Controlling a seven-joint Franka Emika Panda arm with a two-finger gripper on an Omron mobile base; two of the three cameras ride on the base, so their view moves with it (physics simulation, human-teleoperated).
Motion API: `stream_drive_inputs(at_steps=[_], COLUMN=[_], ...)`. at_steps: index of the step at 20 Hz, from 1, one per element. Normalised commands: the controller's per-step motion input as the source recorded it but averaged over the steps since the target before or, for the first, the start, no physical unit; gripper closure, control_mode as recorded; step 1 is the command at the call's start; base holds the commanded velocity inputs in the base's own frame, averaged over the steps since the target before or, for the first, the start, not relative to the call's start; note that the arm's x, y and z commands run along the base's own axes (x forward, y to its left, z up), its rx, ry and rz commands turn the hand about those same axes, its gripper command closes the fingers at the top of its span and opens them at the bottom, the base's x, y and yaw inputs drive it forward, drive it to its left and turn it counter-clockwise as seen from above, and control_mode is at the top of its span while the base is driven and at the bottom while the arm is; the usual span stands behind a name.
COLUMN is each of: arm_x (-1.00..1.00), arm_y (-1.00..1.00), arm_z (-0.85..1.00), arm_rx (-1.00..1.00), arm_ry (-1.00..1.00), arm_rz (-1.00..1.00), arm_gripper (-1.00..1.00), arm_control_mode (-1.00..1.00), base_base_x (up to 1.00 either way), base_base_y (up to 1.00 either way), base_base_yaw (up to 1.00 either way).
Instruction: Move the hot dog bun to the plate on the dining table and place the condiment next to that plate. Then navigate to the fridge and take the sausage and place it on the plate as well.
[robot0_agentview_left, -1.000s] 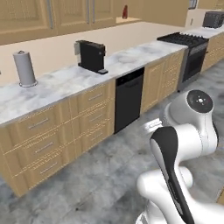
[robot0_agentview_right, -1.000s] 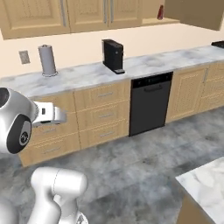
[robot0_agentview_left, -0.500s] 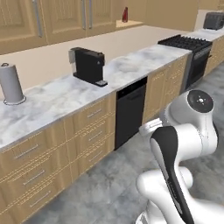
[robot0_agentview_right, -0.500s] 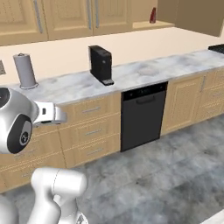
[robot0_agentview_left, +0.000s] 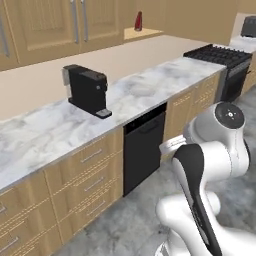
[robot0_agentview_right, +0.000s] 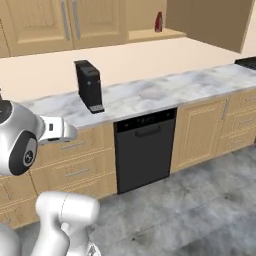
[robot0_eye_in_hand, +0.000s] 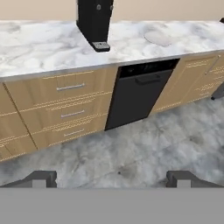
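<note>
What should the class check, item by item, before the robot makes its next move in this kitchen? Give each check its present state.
1. Tool open and empty: ok, fingertips stand wide apart with nothing between them.
2. Hot dog bun or blue plate in sight: not ok.
3. Condiment located: cannot tell; a small dark red bottle stands on the high shelf, too small to identify.
4. Floor ahead free of obstacles: ok.
5. Facing the dining table: not ok; ahead is the marble counter with the black coffee machine and, below it, the dishwasher.
</note>
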Motion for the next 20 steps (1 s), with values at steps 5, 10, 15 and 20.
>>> stream_drive_inputs(at_steps=[5, 10, 15, 20], arm_x=[0.0, 0.0, 0.0, 0.0], arm_y=[0.0, 0.0, 0.0, 0.0], arm_z=[0.0, 0.0, 0.0, 0.0], arm_rx=[0.0, 0.0, 0.0, 0.0], arm_ry=[0.0, 0.0, 0.0, 0.0], arm_rz=[0.0, 0.0, 0.0, 0.0], arm_gripper=[-1.0, -1.0, -1.0, -1.0], arm_control_mode=[1.0, 1.0, 1.0, 1.0], base_base_x=[1.0, 1.0, 1.0, 0.99], base_base_y=[-0.38, -0.39, -0.45, -0.52], base_base_yaw=[0.22, 0.27, 0.29, 0.31])
